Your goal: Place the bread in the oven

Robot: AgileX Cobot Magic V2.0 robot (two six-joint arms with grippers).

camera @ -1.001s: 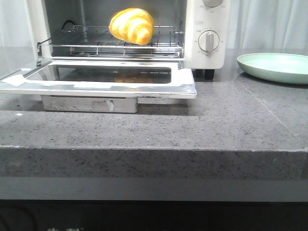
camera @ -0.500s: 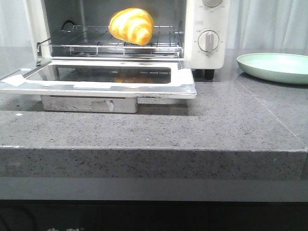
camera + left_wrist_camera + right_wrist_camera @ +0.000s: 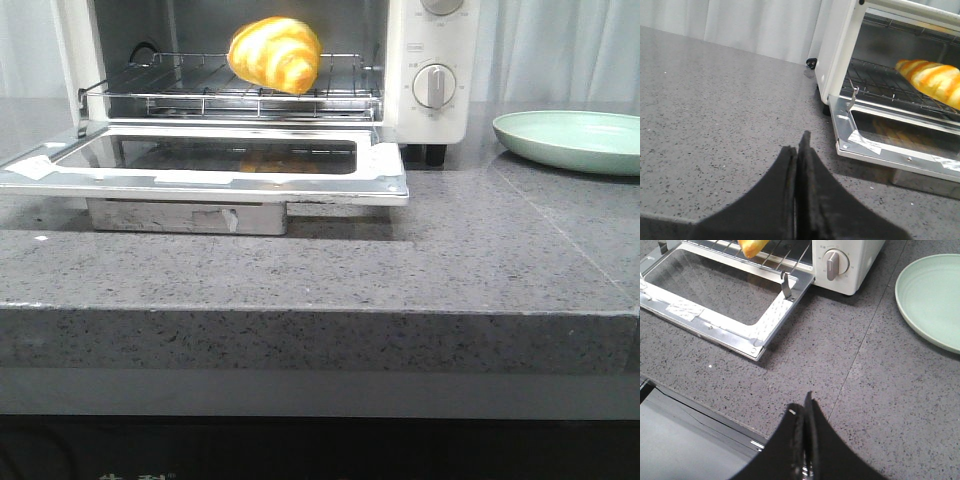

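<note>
The bread [image 3: 274, 53], a glossy golden-orange croissant roll with pale stripes, lies on the wire rack inside the white oven [image 3: 430, 60]. The oven's glass door [image 3: 210, 165] hangs open and flat. The bread also shows in the left wrist view [image 3: 935, 80] and its tip in the right wrist view [image 3: 752, 247]. My left gripper [image 3: 797, 145] is shut and empty over the counter to the left of the oven [image 3: 837, 55]. My right gripper [image 3: 802, 407] is shut and empty near the counter's front edge, away from the oven [image 3: 847, 265]. Neither gripper shows in the front view.
A pale green round plate [image 3: 575, 140] sits empty on the grey stone counter to the right of the oven; it also shows in the right wrist view [image 3: 932, 300]. The open door juts toward the counter's front. A pale curtain hangs behind.
</note>
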